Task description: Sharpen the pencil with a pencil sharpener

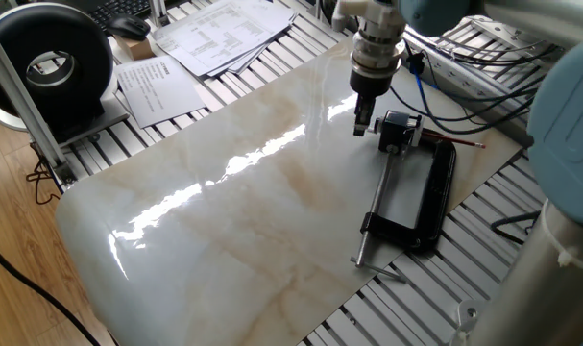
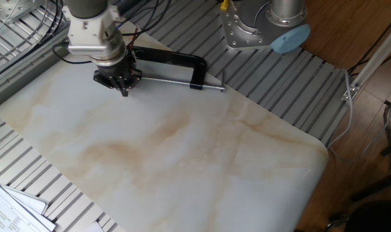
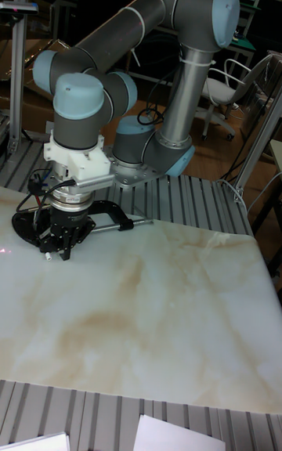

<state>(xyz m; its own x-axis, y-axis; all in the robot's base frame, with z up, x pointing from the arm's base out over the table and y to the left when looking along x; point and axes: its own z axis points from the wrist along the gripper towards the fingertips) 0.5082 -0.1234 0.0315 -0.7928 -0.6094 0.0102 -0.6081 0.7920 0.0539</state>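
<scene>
Papers (image 1: 209, 34): lay at the far left of the counter (image 1: 233, 221) in one fixed view, well apart from the work area.
Counter: pale marbled sheet with glare streaks; bare across its middle.
Arm (image 3: 149, 16): in the tall fixed view it rose from its base, folded over at the elbow and came down through the wrist, so the tool pointed straight down at the counter.
Gripper (image 1: 359, 123): vertical, fingertips just above the marbled sheet, just beside the pencil sharpener on its left in one fixed view. Fingers looked drawn close together with nothing between them; whether they were fully closed, cannot tell.
Pencil sharpener (image 1: 399, 128): small black-and-silver block, seated at the head of the clamp's screw rod (image 1: 375, 207), its crank handle against the fingertips. Hidden behind the gripper in the other fixed view.
Clamp (image 1: 428, 197): black C-frame lying flat near the right edge of the counter, screw rod running along its open side.
Pencil (image 1: 456, 141): thin, red-brown, lying flat across the far end of the clamp frame, just right of the sharpener, tip stuck into it.
</scene>
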